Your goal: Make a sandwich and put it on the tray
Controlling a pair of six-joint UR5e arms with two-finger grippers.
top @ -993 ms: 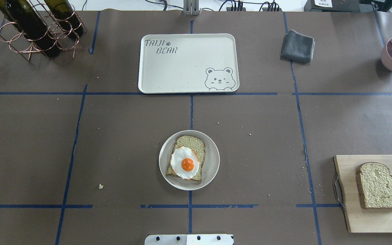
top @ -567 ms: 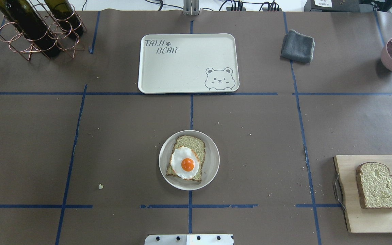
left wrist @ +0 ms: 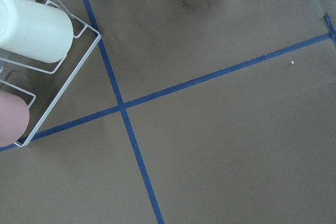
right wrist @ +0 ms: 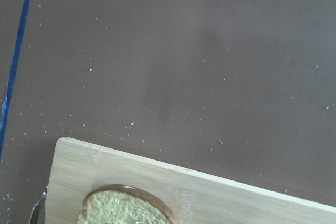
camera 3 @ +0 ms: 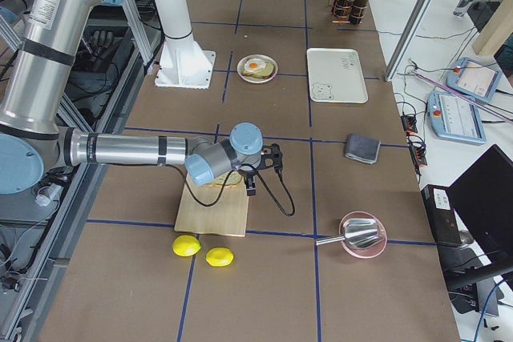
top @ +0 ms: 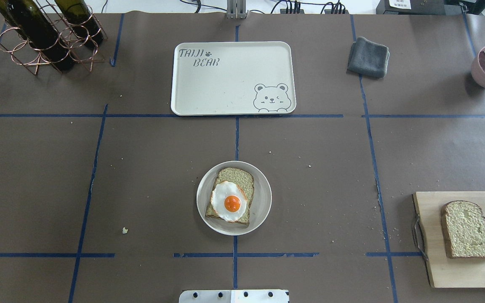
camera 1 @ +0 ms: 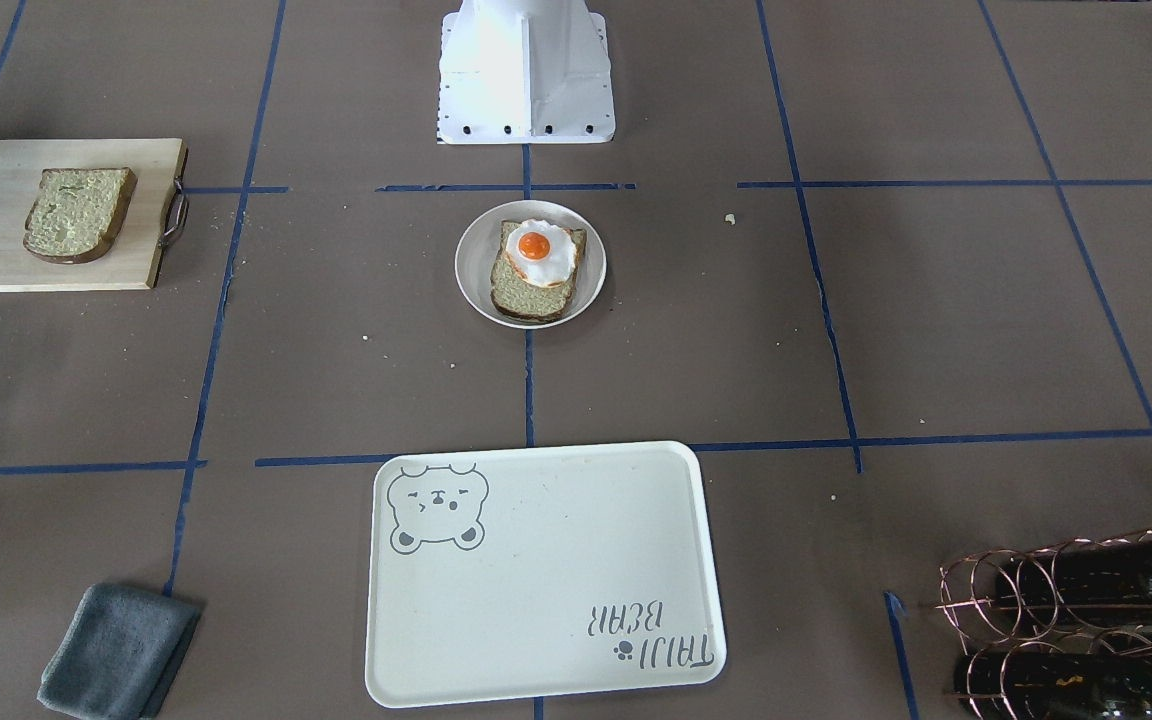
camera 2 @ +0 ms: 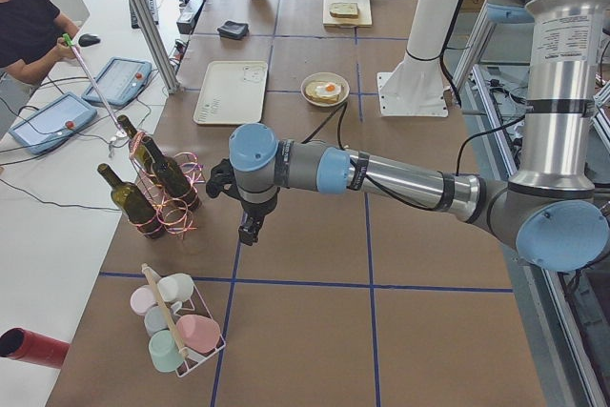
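Hovering over the board point(camera 3: 212, 214), the right gripper point(camera 3: 251, 186) hangs just above the loose slice point(top: 467, 229), most likely lined up to take it as the sandwich's lid; no view shows its jaws clearly enough, so I cannot tell whether it is open or closed. That slice lies flat on the board, apart from the rest of the sandwich, so it can be lifted alone. Farther from this gripper, toward the table's middle, the base slice point(top: 238, 174) sits in the plate point(top: 264, 198) with the egg point(top: 229, 202) on top, ready for covering. Beyond the plate, well apart from both grippers, lies the tray point(top: 225, 84), which holds no part of the sandwich yet. The left gripper point(camera 2: 250, 228) hangs over bare table at the opposite end, near the bottles point(camera 2: 152, 183) and cups point(camera 2: 176, 326), seemingly parked out of the way; its state cannot be told either. Brown paper marked with blue tape point(top: 236, 139) covers the table point(top: 141, 168), and crumbs dot it. A grey cloth point(top: 368, 57) lies beside the tray, and an operator point(camera 2: 29, 26) sits past the far edge.
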